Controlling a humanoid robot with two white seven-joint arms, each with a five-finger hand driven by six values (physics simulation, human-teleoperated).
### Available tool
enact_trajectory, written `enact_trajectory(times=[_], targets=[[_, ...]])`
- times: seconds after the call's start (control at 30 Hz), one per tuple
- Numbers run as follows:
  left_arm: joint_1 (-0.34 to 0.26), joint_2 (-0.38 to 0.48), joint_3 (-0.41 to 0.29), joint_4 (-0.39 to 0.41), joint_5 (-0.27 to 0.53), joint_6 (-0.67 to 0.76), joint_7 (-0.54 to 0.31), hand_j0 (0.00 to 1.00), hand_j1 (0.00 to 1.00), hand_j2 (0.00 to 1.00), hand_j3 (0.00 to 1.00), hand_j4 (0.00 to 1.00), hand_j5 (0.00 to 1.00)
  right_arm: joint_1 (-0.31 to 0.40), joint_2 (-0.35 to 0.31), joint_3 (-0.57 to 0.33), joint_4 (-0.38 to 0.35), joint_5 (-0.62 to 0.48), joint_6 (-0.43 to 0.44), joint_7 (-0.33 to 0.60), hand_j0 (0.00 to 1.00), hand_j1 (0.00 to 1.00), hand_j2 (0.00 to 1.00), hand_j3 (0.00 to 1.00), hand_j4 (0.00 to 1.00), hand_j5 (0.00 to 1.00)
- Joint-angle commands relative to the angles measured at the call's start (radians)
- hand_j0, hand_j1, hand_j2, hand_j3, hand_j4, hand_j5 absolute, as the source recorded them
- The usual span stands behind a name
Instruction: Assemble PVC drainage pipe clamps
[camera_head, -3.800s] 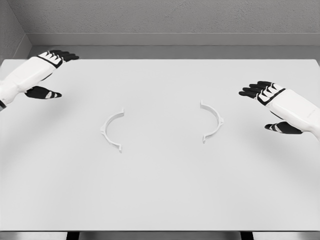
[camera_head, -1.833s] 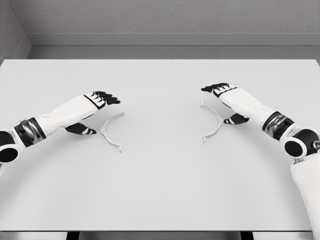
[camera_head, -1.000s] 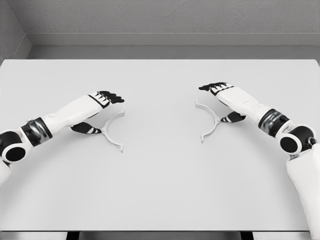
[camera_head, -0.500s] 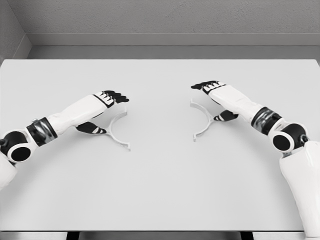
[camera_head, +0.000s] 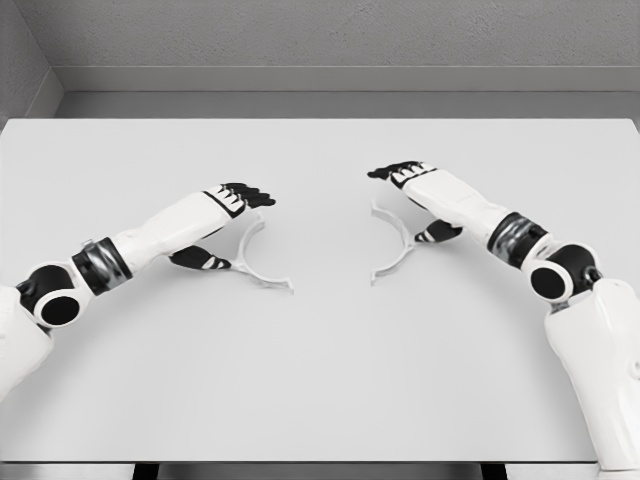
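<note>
Two white clamp halves lie flat on the surface (camera_head: 320, 380), near its middle and apart from each other, with a gap between them. The left half (camera_head: 256, 258) is an arc bulging toward the left arm, its open side facing the centre; its long axis runs from a far tip by the fingers down to a near tip that swings right. The right half (camera_head: 394, 240) mirrors it, bulging right, open side to the centre, its axis running far-to-near with a slight lean. The left robot hand (camera_head: 222, 222) sits at the outer back of its arc, fingers stretched out flat over the far tip and thumb low behind the curve, not wrapped round it; it seems placed to push, not to lift. The right robot hand (camera_head: 425, 200) stands likewise behind its arc, fingers extended, thumb tucked at the bulge. Whether either truly touches its half I cannot tell. Pressing from behind would drive the open sides together, which the assembly needs.
</note>
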Motion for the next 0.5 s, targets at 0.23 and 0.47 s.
enact_trajectory(times=[0.23,0.47], targets=[[-0.005,-0.024,0.004,0.002,0.008,0.000,0.001,1.00,1.00,1.00,1.00,1.00,1.00,0.000,0.019,0.026,-0.001,-0.007,0.007,0.001,1.00,1.00,1.00,1.00,1.00,1.00],[-0.031,-0.018,0.010,0.042,0.008,0.000,0.001,1.00,1.00,1.00,1.00,1.00,1.00,0.006,0.025,0.049,-0.035,-0.007,0.024,0.001,1.00,1.00,1.00,1.00,1.00,1.00]])
